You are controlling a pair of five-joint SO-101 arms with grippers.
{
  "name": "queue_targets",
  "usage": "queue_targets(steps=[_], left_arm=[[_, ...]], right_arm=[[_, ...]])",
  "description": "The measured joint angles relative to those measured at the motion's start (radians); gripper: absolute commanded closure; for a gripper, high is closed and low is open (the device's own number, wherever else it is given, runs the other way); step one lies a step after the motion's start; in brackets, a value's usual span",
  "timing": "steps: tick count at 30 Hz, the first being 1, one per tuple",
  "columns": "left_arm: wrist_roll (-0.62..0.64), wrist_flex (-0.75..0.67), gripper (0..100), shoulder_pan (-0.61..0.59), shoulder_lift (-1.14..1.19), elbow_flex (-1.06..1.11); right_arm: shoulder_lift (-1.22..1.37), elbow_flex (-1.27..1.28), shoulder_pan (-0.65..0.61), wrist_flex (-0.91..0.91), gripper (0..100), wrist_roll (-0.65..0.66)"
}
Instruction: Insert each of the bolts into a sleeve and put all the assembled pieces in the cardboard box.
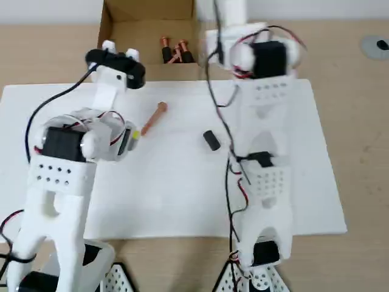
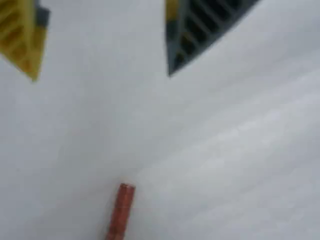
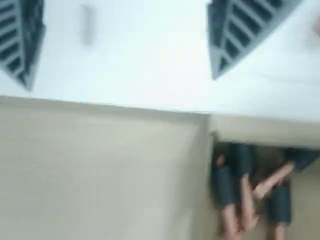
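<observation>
A copper bolt (image 1: 155, 115) lies slanted on the white mat (image 1: 182, 194), and its end shows in the left wrist view (image 2: 121, 212). My left gripper (image 1: 135, 135) (image 2: 100, 45) hangs open just by the bolt's lower end, its yellow-tipped fingers apart and empty. A black sleeve (image 1: 211, 140) lies alone near the mat's middle. The cardboard box (image 1: 106, 30) at the back holds several bolts with sleeves on them (image 1: 175, 52) (image 3: 250, 185). My right gripper (image 1: 213, 42) (image 3: 125, 40) is open by the box's right wall (image 3: 260, 131), holding nothing.
The mat covers most of the wooden table in front of the two arm bases. Red and black cables trail down the right arm across the mat. A small grey round fitting (image 1: 377, 45) sits on the table at the far right.
</observation>
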Motion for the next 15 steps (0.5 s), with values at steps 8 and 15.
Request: queue_targets(steps=[8, 15], left_arm=[[0.0, -0.112, 82, 0.008, 0.181, 0.0], [0.002, -0.209, 82, 0.017, 0.316, -0.002]], right_arm=[[-0.29, 0.002, 0.04, 0.003, 73.1, 0.0], [-0.517, 0.23, 0.04, 0.003, 73.1, 0.0]])
